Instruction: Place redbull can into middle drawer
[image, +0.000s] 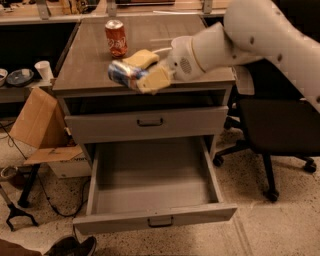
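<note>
My gripper (140, 72) is shut on the redbull can (121, 73), a slim silver-and-blue can held lying sideways. It hangs over the front edge of the tabletop (90, 60), above the shut upper drawer (147, 122). One tan finger (155, 79) lies across the can's right part. The middle drawer (152, 187) is pulled wide open below and nothing lies in it. Its small dark bar handle (160, 221) faces the front. The white arm (250, 37) reaches in from the upper right.
A red cola can (116, 37) stands upright on the tabletop behind the gripper. A black office chair (275, 130) stands to the right of the drawers. A cardboard box (37, 125) leans at the left, with a paper cup (43, 70) on a side shelf.
</note>
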